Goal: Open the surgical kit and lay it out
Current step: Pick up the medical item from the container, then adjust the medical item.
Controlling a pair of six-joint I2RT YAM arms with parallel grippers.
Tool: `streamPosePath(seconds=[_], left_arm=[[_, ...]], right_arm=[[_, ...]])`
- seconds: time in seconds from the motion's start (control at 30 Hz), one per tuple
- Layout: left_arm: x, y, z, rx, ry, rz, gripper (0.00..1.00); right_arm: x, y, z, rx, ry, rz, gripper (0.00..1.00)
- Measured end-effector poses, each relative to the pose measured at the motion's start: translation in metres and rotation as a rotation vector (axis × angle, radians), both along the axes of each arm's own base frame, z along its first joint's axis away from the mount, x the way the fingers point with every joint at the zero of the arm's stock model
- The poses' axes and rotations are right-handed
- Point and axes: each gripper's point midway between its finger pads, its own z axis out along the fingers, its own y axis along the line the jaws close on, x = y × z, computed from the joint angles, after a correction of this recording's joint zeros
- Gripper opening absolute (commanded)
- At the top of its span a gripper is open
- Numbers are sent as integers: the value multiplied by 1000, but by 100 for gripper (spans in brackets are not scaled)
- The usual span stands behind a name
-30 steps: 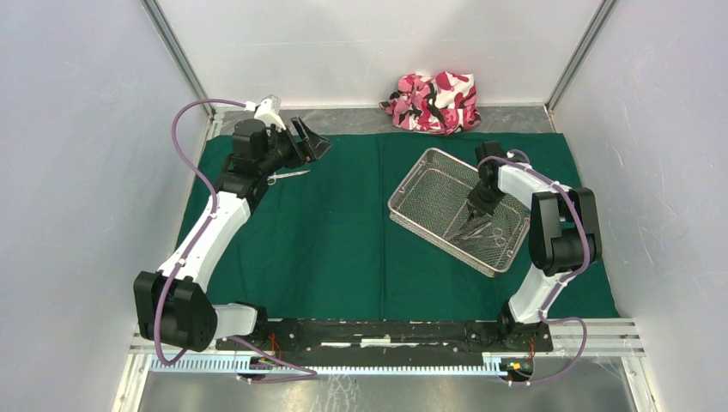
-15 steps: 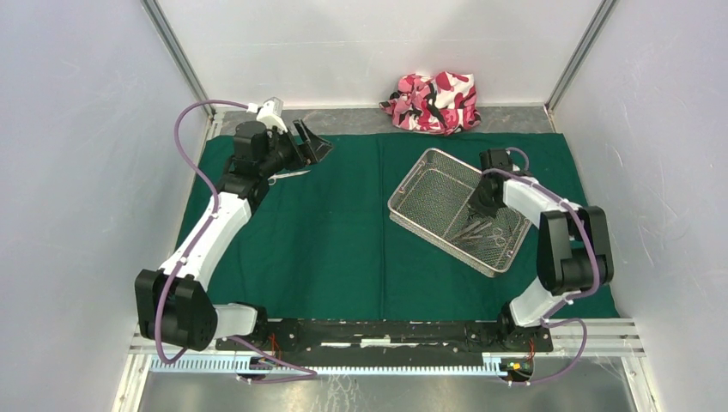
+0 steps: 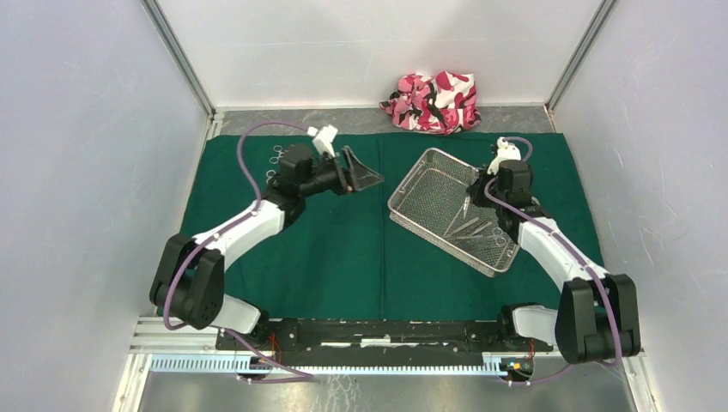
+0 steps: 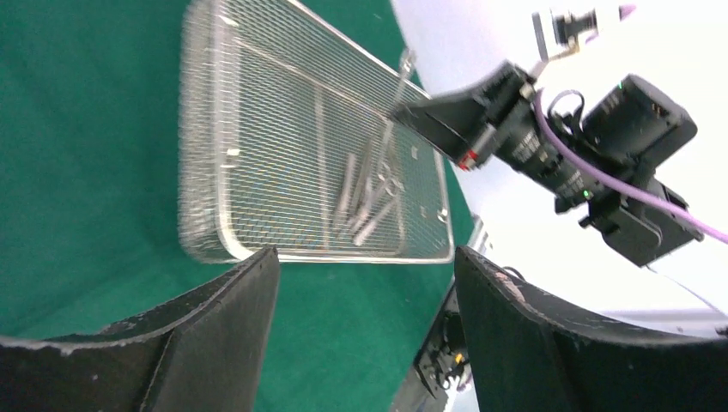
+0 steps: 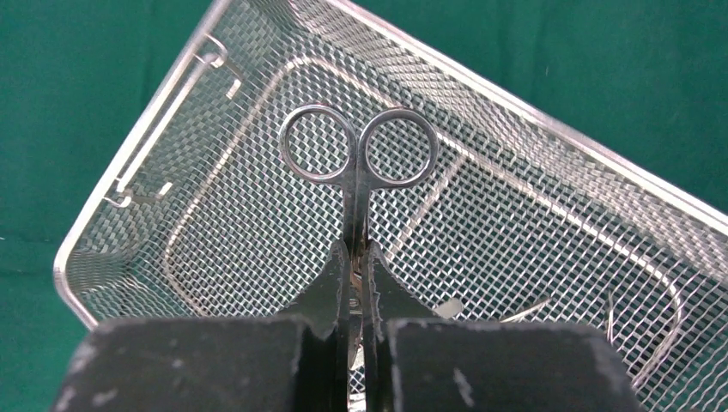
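**Right claw pinches scissors over the mesh tray**

The right claw [image 5: 354,257] is pressed together on a pair of slim steel scissors [image 5: 356,163], gripping them at the shank just below the finger rings. Both rings stick out past the fingertips, side by side, over the wire-mesh tray [image 5: 240,232]. Whether the blade end is clear of the mesh I cannot tell, as the claw hides it in the wrist view. From overhead, this claw hangs over the far right part of the tray, with its arm running along the tray's right side.

The tray sits skewed on the dark green cloth [image 3: 326,249], one corner pointing away from the arms. Inside it, towards the near right end, a few more steel instruments [image 3: 481,232] lie loosely crossed — I cannot tell which is which.

The left claw [image 4: 365,262] is spread wide and holds nothing. It hovers above the cloth to the left of the tray and faces it, so the tray shows beyond its fingertips in that wrist view.

Further left of the tray, past the left arm, a couple of ring-handled instruments [image 3: 275,156] lie on the cloth, partly hidden by the arm. The cloth is spread flat over most of the bench [image 3: 343,120]. Beyond the tray, off the cloth against the back wall, sits a pink, white and black camouflage bundle [image 3: 433,101].
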Motion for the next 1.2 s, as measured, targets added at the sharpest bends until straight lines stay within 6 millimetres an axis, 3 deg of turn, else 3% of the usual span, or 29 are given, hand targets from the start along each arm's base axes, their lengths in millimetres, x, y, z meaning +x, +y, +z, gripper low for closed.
streamPosePath(seconds=[0.1,0.23,0.47,0.63,0.77,0.97,1.07,1.13,1.2], left_arm=[[-19,-44,8,-31,-38,-102,79],[-26,-94,14,-56,-80,-173,80],[-8,-163,19,-87,-117,-186,83],[5,-198,21,-87,-134,-159,76],[13,-208,20,-76,-132,-131,60],[21,-208,14,-47,-114,-92,15],[26,-205,8,-19,-110,-64,2],[28,-199,3,-5,-112,-48,2],[24,-187,-1,-2,-103,-35,2]], right_arm=[[4,5,23,7,-87,33,0],[3,15,42,22,-149,86,0],[-8,39,63,59,-207,194,0],[-16,56,73,73,-233,259,0],[-20,62,76,76,-240,288,0],[-23,69,79,82,-248,310,0],[-26,73,81,83,-253,321,2],[-27,74,80,83,-247,323,15],[-33,78,76,88,-218,342,40]])
